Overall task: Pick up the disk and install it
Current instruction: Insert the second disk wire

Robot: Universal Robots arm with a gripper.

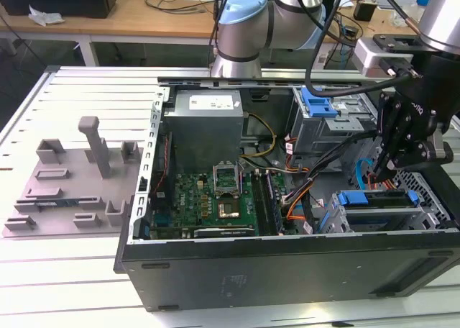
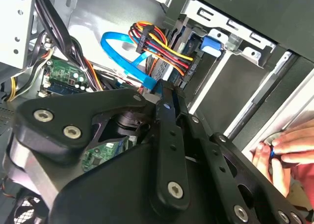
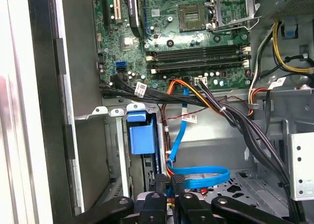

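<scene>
In the exterior view an open black desktop computer case (image 1: 287, 270) lies on a slatted white metal counter (image 1: 65, 299), with a grey plastic fixture plate with upright posts (image 1: 72, 177) at its 9 o'clock. The flat silver-metal disk with a blue plastic bracket (image 1: 379, 207) sits in the drive bay at the case's 4 o'clock corner; the first wrist view shows its blue bracket (image 3: 142, 138) in the bay beside a looping flat blue cable (image 3: 201, 177). The arm's black pincer (image 1: 381, 171) hangs at the disk's 12 o'clock, apart from it; whether it is apart or together I cannot tell. A person's hand (image 2: 289, 145) is near the case edge in the second wrist view.
</scene>
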